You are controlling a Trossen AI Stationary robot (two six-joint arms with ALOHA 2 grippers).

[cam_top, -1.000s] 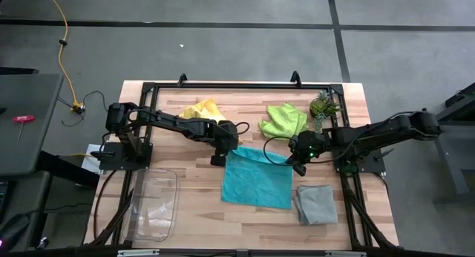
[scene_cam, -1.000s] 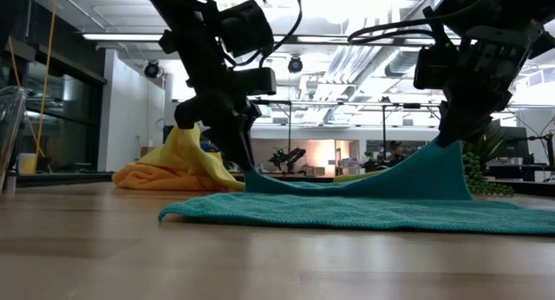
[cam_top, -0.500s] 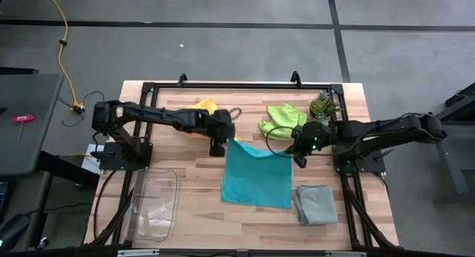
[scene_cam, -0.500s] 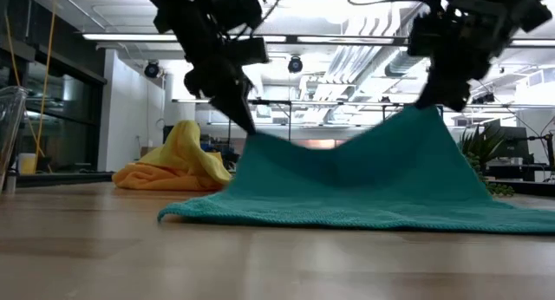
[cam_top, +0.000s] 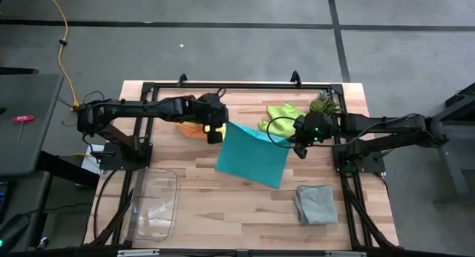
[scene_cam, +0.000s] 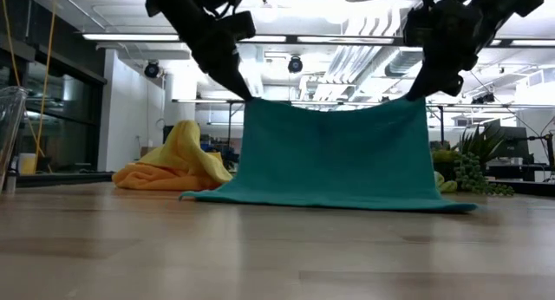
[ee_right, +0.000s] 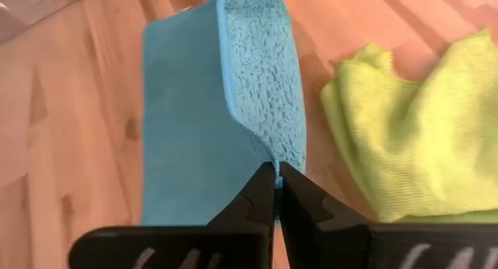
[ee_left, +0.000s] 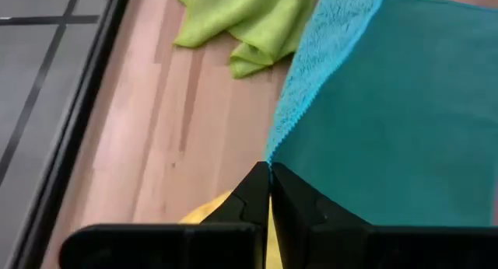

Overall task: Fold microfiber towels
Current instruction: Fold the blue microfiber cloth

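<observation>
Overhead camera: the soft square teal blue microfiber towel (cam_top: 252,154) hangs at table centre, its top corners pinched by the left gripper (cam_top: 215,134) at ten o'clock and the right gripper (cam_top: 300,148) at three o'clock. The crumpled lime green cloth (cam_top: 282,117) lies at one o'clock, the folded grey cloth (cam_top: 316,203) at five.

Low camera: the towel (scene_cam: 334,153) hangs like a curtain, its bottom edge on the wooden table (scene_cam: 260,248); a yellow-and-orange cloth heap (scene_cam: 173,161) sits at nine o'clock.

Wrist cameras: each gripper's fingers are clamped on a towel corner.

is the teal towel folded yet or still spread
Spread, not folded: the teal towel hangs as one flat sheet, top corners pinched by the left gripper and right gripper, bottom edge on the table.
</observation>
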